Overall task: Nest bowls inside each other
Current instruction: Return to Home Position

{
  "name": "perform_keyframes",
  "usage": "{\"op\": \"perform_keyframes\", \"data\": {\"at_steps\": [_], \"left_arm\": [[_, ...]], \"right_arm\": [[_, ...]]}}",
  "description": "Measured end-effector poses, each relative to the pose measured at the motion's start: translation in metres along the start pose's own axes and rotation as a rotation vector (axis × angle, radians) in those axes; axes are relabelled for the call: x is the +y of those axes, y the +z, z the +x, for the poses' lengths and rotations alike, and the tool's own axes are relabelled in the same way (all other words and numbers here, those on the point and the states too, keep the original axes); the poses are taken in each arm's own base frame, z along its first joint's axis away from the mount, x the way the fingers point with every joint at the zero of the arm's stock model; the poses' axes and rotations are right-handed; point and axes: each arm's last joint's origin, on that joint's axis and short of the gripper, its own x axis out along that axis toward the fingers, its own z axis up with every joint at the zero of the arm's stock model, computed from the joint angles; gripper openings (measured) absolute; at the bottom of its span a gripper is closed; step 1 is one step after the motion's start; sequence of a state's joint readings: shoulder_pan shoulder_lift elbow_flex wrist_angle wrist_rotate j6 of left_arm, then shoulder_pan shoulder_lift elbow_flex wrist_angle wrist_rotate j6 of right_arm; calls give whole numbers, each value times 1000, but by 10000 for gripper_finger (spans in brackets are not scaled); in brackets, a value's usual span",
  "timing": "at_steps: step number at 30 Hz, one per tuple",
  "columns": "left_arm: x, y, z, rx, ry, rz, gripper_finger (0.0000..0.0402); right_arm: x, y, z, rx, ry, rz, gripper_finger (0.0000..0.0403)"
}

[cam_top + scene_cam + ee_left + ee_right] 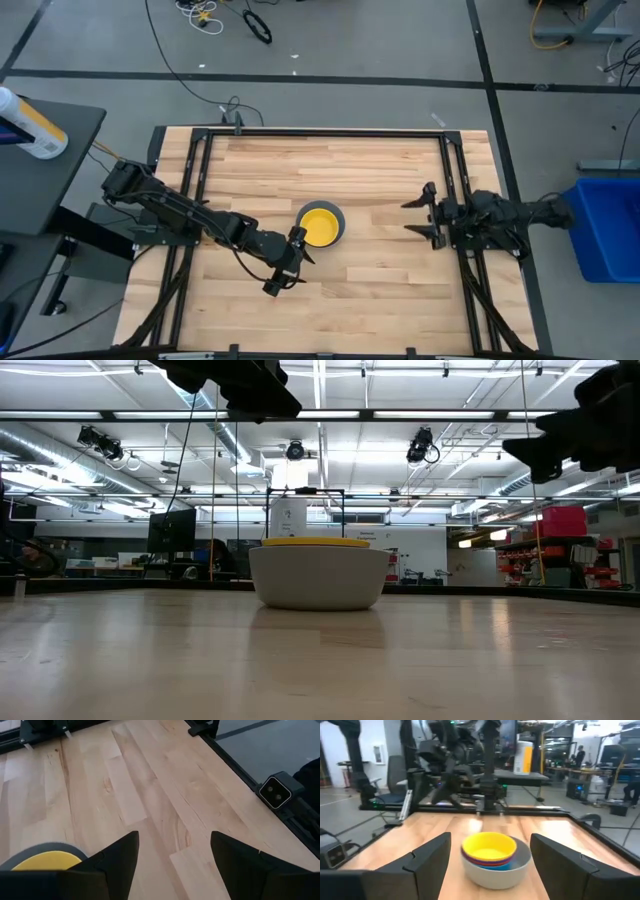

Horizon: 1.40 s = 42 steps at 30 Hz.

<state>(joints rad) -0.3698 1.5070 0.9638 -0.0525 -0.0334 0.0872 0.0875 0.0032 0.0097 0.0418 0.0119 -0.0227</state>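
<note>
The bowls stand nested in one stack [321,223] at the table's middle, resting on the wood by the base of the grey outer bowl [495,870]. The yellow bowl [489,845] is on top, with a red rim and a blue rim showing under it. In the low view the grey bowl [318,578] carries the yellow rim [316,542]. My left gripper [300,262] hovers open just near and left of the stack, whose yellow bowl [47,861] shows beside one finger. My right gripper [408,217] is open at the table's right edge, level and facing the stack from a distance.
Black frame rails [200,180] run along the table's left, right and far sides. A small camera [275,792] sits at the table's edge. A blue bin [608,225] stands off the table to the right. Bare wood [380,290] lies around the stack.
</note>
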Motion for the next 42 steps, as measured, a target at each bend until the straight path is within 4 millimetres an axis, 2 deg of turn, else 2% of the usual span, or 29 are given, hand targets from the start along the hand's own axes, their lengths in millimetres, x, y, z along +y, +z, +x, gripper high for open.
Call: {"op": "perform_keyframes", "data": {"at_steps": [6,9,10,16,19,22,25,28,34,42], "left_arm": [[-1,3,-5,-17,51,48,258],[-3,6,-33,-111,108,16,258],[-5,1,-45,-151,126,3,257],[-20,-64,-120,-446,89,-109,256],[-24,-103,-140,-538,25,-155,256],[-29,-139,-145,-601,-56,-184,256],[-32,-168,-141,-666,-121,-198,256],[-33,-176,-144,-621,-136,-210,255],[-31,-176,-150,-665,-170,-154,256],[-8,-182,-143,-598,10,-216,256]], "right_arm": [[-11,0,-1,0,23,17,291],[-13,1,-1,-8,51,10,294],[-13,1,-2,-10,58,4,295],[-14,1,-2,-13,56,-14,302],[-14,1,-2,-13,56,-14,305],[-14,1,-2,-13,57,-6,308],[-14,1,-2,-13,66,-3,310],[-13,1,-2,-13,76,4,308],[-13,1,-2,-12,76,12,298],[-13,2,-2,-22,76,15,283]]}}
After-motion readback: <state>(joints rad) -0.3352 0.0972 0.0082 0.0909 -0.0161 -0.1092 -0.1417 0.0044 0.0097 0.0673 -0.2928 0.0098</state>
